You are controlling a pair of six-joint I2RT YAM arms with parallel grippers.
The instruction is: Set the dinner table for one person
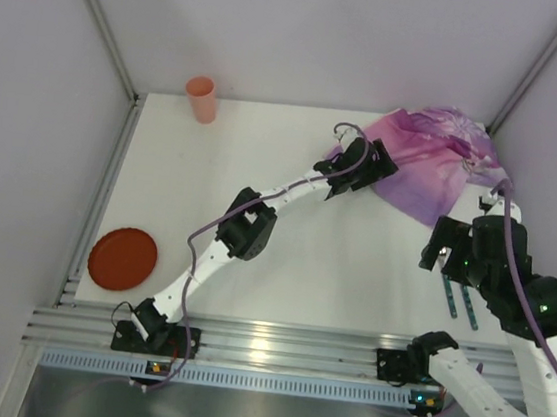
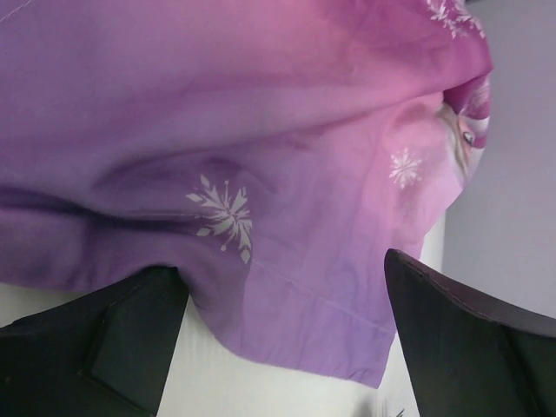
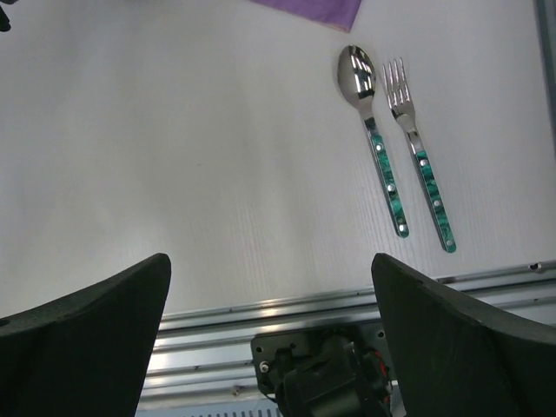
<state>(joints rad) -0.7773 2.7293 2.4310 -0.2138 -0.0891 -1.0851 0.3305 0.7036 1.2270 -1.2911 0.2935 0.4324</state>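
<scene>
The dinner table (image 1: 332, 265) is the wide white top filling the middle of the overhead view, and nothing on it is set yet. As I judge it, the job is at its very start.

The purple placemat (image 1: 434, 166) lies bunched and folded at about 1 o'clock, in the far right corner, not spread flat. The pink cup (image 1: 200, 99) stands upright at 11 o'clock near the back wall. The red plate (image 1: 123, 258) sits alone at 8 o'clock by the left edge, well apart from the rest. The spoon (image 3: 373, 139) and fork (image 3: 421, 156) lie side by side at 4 o'clock, close to the near rail, with their handles pointing toward the robot.

The left gripper (image 1: 376, 166) reaches to the placemat's near edge. Its fingers are spread wide with a fold of cloth lying between them, and they are not closed on it. I cannot tell whether either finger touches the cloth. The right gripper (image 3: 269, 261) hangs over bare table just left of the spoon and fork, its fingers also spread wide and holding nothing.

All 5 pieces need placing. The placemat likely comes 1st, pulled toward the middle and flattened. Then the plate goes onto it, the fork and spoon beside the plate, and the cup near the plate's far side.
</scene>
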